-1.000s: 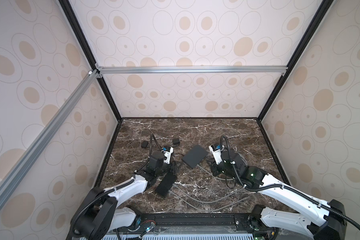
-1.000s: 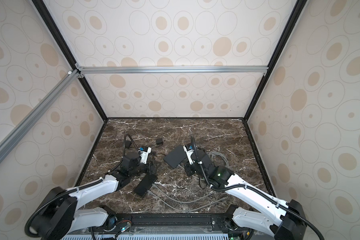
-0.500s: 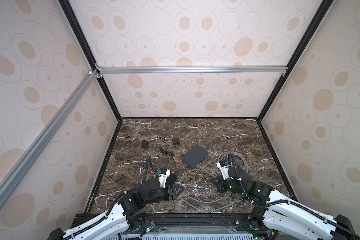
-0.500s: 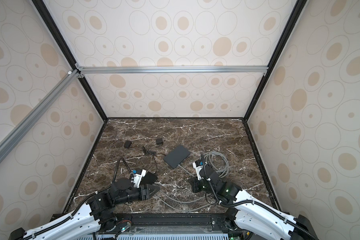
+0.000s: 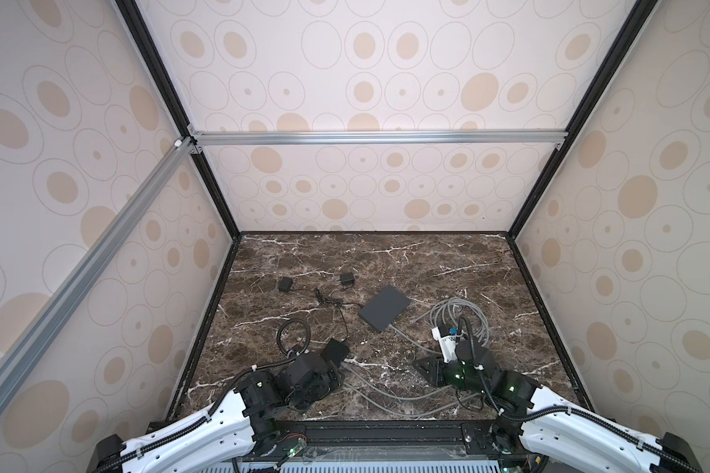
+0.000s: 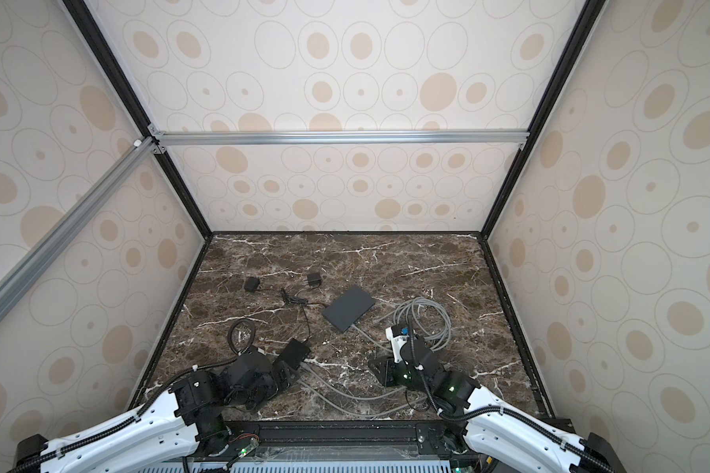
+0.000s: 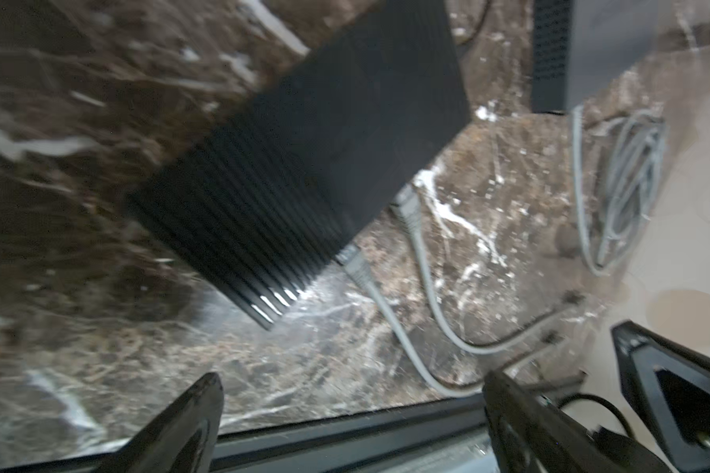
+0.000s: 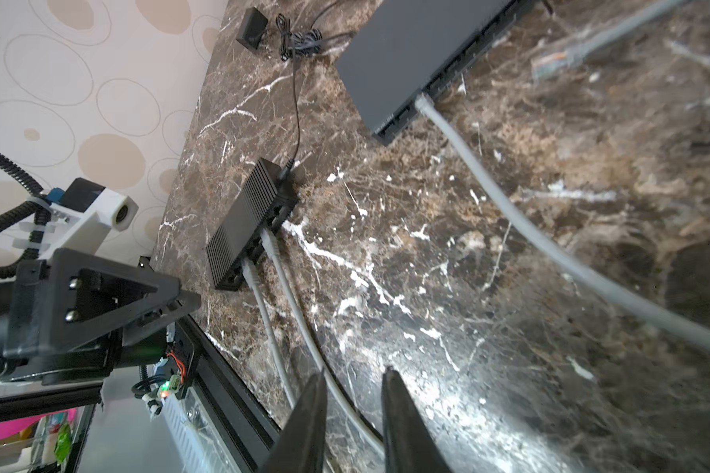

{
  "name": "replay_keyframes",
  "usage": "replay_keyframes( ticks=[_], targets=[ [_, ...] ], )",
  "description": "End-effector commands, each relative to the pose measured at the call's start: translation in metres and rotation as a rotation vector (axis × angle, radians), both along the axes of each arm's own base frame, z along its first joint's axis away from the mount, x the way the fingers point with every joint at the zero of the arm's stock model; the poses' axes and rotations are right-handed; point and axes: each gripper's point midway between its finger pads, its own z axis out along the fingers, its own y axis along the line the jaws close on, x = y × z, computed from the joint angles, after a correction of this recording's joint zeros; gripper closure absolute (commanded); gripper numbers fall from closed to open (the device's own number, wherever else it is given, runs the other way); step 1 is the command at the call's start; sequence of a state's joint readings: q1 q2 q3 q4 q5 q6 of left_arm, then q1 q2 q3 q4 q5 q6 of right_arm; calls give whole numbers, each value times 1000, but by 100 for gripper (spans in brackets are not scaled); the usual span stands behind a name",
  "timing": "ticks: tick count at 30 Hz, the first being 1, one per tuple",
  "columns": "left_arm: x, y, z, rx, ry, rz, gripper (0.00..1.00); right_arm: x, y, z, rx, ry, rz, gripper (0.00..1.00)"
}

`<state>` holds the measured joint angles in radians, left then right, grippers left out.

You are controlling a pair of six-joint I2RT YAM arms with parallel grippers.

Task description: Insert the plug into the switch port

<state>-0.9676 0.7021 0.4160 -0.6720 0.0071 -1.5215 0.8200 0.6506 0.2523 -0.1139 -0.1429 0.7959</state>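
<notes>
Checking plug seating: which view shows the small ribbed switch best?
Right wrist: the small ribbed switch is sharp, ports and two grey cables visible. Left wrist blurs it; in both top views it is tiny.

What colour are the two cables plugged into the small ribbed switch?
Light grey cables; the switch itself is black. Clearest in the right wrist view.

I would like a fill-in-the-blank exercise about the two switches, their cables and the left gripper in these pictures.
The small ribbed switch has ___ grey cables plugged into it.
The large flat switch has only ___ grey cable plugged into it.
The left gripper has its jaws wide ___ and holds nothing.
Missing words: two; one; open.
</notes>
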Motion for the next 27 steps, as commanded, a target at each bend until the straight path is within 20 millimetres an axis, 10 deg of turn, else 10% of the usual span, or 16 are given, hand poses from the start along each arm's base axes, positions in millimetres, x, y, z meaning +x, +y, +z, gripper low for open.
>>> replay_keyframes(
  ticks=[1, 7, 27],
  targets=[
    [11, 19, 1, 92, -29, 68, 2, -4, -4, 8, 57, -3, -26, 73],
    [35, 24, -2, 64, -66, 116, 2, -17, -6, 22, 53, -3, 32, 84],
    [58, -1, -23, 5, -48, 84, 2, -121, -4, -31, -436, 381, 381, 87]
  ],
)
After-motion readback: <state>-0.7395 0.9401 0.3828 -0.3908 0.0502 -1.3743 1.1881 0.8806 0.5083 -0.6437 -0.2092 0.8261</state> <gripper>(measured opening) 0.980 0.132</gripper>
